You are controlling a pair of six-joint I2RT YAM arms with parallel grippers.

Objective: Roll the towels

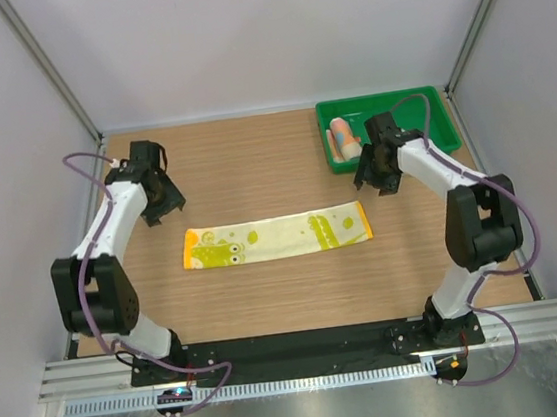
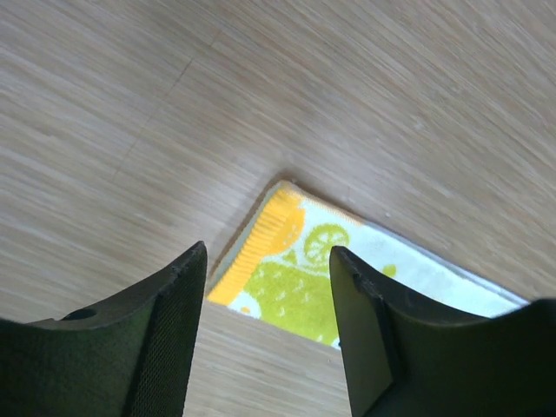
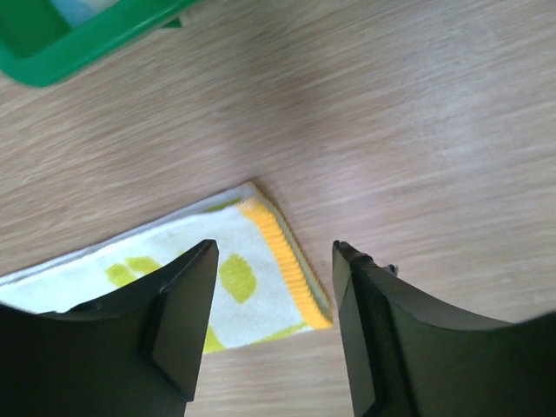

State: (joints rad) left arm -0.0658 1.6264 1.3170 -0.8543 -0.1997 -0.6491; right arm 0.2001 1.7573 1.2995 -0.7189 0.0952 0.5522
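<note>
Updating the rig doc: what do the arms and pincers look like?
The left arm and right arm have white links and black joints. A greyish-purple cable runs along each. The left pincer and right pincer each have two black, textured fingers. No markings are visible.

Two towels: one yellow towel (image 1: pixel 277 239) at the centre of the frame, one rolled towel (image 1: pixel 345 137) at the upper right. One green tray (image 1: pixel 440 120), upper right. One bench (image 1: pixel 254 171). Two grippers: left gripper (image 1: pixel 165 211) mid-left, right gripper (image 1: pixel 375 187) mid-right.
</note>
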